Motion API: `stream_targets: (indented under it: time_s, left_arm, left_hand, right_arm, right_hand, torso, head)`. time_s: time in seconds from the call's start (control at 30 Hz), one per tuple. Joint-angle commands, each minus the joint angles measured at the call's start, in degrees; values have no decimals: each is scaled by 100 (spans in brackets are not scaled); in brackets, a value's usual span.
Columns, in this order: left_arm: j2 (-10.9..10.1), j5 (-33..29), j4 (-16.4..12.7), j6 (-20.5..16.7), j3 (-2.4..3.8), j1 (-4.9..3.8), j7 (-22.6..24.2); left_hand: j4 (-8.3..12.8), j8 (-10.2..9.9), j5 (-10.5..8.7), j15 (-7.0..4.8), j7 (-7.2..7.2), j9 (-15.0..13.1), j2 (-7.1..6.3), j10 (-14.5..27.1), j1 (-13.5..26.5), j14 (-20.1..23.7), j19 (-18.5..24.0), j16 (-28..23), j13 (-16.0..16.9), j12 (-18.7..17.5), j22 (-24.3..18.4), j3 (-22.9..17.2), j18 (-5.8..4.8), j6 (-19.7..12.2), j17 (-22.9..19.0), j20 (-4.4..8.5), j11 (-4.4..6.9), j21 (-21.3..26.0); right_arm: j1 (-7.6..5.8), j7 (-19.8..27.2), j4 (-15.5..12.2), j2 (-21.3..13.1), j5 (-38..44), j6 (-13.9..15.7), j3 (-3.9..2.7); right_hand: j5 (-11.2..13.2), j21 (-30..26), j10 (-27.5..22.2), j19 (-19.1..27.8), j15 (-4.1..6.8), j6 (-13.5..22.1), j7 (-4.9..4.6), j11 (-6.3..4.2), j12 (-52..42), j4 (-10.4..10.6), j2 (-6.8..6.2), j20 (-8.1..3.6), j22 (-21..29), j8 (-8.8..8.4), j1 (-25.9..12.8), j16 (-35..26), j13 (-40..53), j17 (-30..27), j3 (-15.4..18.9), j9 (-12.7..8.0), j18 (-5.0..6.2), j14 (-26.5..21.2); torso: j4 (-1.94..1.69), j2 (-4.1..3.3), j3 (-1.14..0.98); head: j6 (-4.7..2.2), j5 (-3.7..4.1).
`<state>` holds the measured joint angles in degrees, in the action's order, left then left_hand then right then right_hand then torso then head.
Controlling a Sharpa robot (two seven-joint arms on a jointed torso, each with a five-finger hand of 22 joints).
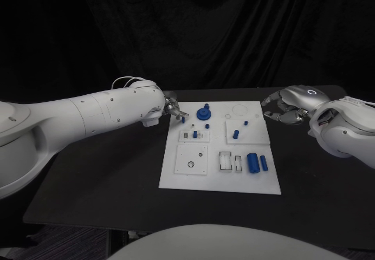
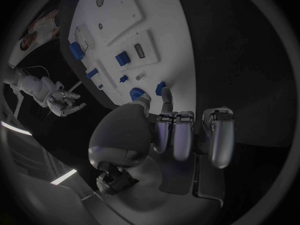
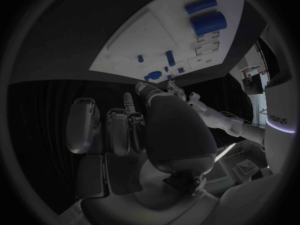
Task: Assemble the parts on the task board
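My left hand (image 1: 173, 111) hovers at the board's (image 1: 176, 181) far left corner, fingers apart, empty, beside the gear (image 1: 204, 113). Right hand (image 1: 283, 110) waits off the far right edge, seemingly loose (hard to judge). I'd descend slowly, fingers straddling the small blue peg.

Task board (image 1: 221, 179) w/ blue parts (image 1: 252, 162) — left hand (image 1: 176, 112), right hand (image 1: 283, 111) at far corners

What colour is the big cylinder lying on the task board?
Blue. The big cylinder shows best in the head view, lying on the white task board.
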<state>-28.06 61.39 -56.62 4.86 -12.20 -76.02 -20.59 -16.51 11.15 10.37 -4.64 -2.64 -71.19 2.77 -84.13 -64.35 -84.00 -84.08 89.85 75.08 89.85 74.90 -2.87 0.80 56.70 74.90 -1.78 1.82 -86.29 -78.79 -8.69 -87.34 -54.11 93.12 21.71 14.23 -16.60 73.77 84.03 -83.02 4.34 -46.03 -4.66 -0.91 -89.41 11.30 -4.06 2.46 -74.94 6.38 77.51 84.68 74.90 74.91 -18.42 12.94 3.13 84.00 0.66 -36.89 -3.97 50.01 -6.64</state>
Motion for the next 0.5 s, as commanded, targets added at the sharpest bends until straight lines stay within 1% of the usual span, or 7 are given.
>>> stream_targets:
  time_s: [0.03,0.2,0.23,0.33,0.5]
  left_arm:
    - [32,13,32,186,4,24,29]
    - [54,13,82,212,4,45,45]
    - [58,13,90,213,4,49,50]
    - [66,13,108,212,4,57,67]
    - [71,13,125,202,4,66,102]
  left_hand:
    - [42,-39,65,31,7,13,5,-587,-72,-600,-387,15,1492,15,1370,-9,25,-57,1510,-28,-41,34]
    - [52,-45,144,34,5,26,10,-587,-132,-600,-375,15,1492,15,1364,-22,30,-65,1510,-32,-43,52]
    - [55,-50,210,37,4,34,15,-587,-164,-600,-362,15,1492,15,1356,-32,36,-71,1510,-35,-45,75]
    - [55,-56,271,38,2,43,16,-587,-191,-600,-357,15,1492,15,1354,-39,38,-80,1510,-37,-47,82]
    - [53,-61,288,39,-1,48,15,-587,-198,-600,-346,15,1492,15,1347,-40,43,-87,1510,-38,-48,102]
  right_arm:
    - [11,-39,-5,1,10,53,-4]
    - [11,-44,-8,4,10,47,-4]
    - [11,-44,-8,4,10,46,-4]
    - [11,-49,-9,3,10,39,-4]
    - [11,-56,-8,1,10,22,-4]
  right_hand:
    - [33,-17,498,30,-40,-41,16,31,19,7,-6,2,-1017,-24,24,-15,1432,1026,-30,-9,49,413]
    - [33,-17,498,30,-40,-41,16,31,19,7,-6,2,-1017,-24,24,-15,1432,1026,-30,-9,49,413]
    - [33,-17,498,30,-40,-41,16,31,19,7,-6,2,-1017,-24,24,-15,1432,1026,-30,-9,49,413]
    - [33,-17,498,30,-40,-41,16,31,19,7,-6,2,-1017,-24,24,-15,1432,1026,-30,-9,49,413]
    - [32,-31,496,34,-40,-47,14,32,20,-1,-10,3,-1014,-29,20,-17,1431,1024,-38,-15,51,413]
  torso:
    - [-3,2,0]
    - [-3,3,-2]
    - [-3,3,-1]
    - [-4,3,-1]
    - [-6,4,-2]
  head:
    - [-1,-7]
    - [-1,3]
    - [-1,7]
    - [-1,7]
    - [-1,7]
